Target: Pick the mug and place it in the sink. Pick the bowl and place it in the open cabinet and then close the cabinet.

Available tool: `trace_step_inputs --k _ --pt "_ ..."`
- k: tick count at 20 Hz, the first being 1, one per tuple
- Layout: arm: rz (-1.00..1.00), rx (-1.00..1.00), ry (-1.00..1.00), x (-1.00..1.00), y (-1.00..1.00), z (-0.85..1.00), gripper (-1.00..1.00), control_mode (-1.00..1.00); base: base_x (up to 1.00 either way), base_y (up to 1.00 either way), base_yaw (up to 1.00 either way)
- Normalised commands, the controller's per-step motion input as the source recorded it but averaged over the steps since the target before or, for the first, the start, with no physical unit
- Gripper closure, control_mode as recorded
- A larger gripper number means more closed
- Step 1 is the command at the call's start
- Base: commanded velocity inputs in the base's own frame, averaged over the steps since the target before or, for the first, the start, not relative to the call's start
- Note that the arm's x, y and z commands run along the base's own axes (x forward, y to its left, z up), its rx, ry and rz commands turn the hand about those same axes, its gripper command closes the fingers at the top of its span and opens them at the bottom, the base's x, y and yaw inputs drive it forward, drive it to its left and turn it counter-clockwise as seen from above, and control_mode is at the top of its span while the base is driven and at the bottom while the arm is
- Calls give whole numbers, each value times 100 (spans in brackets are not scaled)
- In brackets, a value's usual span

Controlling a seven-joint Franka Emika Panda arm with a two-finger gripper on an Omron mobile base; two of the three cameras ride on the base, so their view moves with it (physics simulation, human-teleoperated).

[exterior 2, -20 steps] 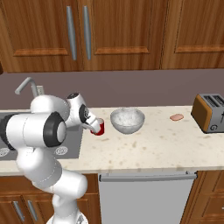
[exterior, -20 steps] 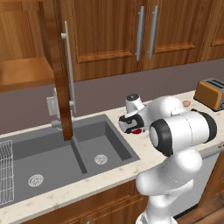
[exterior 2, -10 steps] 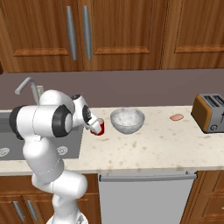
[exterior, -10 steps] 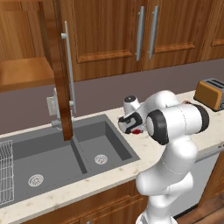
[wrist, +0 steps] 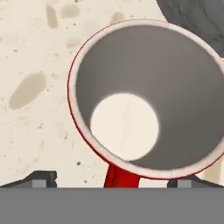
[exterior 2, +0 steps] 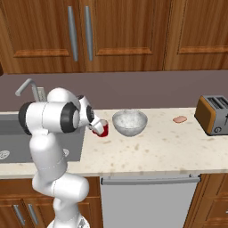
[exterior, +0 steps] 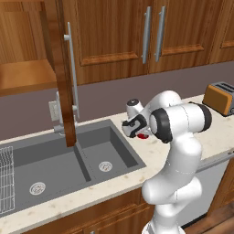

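Wide open and already low at the handle of the mug [wrist: 144, 100], which sits on the surface beside the bowl [exterior 2: 129, 122], the gripper [wrist: 109, 183] should probably drop straight down before squeezing.

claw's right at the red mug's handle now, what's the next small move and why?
Probably ease straight down, then close. In the hand view the open claw looks into the small glossy red mug, its red handle between the two fingertips, and nothing is gripped. The mug stands on the speckled beige counter.
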Motion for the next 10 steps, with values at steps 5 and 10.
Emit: trace_step_inputs --k 5,10 --pt "-3 0 0 20 0 -8 100 -100 0 0 0" --pt "-2 0 0 6 0 -9 100 -100 0 0 0"
